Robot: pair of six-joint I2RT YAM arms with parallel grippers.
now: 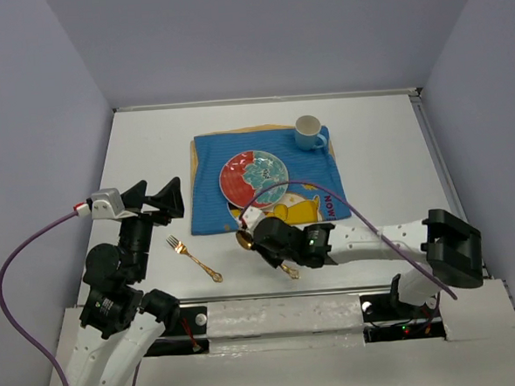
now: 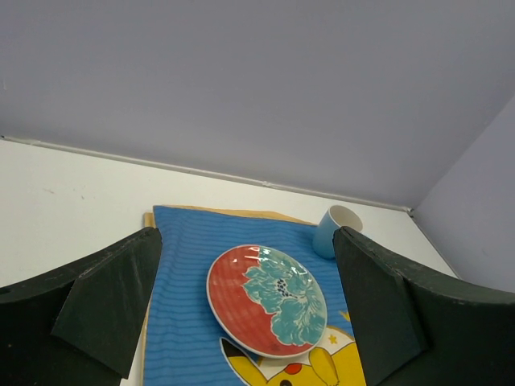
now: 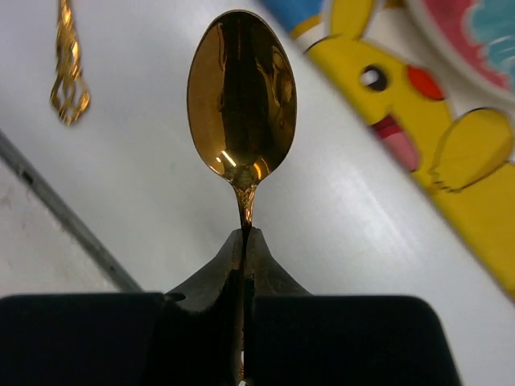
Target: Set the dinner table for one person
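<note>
Top view: white dinner table point(image 1: 150, 147) lies under and all round blue placemat point(image 1: 208, 165). Fork point(image 1: 193, 258) on table, off placemat's near-left corner. Left gripper point(image 1: 153, 199) just left of placemat, jaws wide apart, nothing between. Right gripper point(image 1: 258, 235) at placemat's near edge.

Left wrist view: plate point(image 2: 265, 301) on placemat; cup point(image 2: 334, 229) at placemat's far-right corner.

Right wrist view: jaws clamped together on neck of gold spoon point(image 3: 241, 96); bowl seen against bare table, just beside placemat.
</note>
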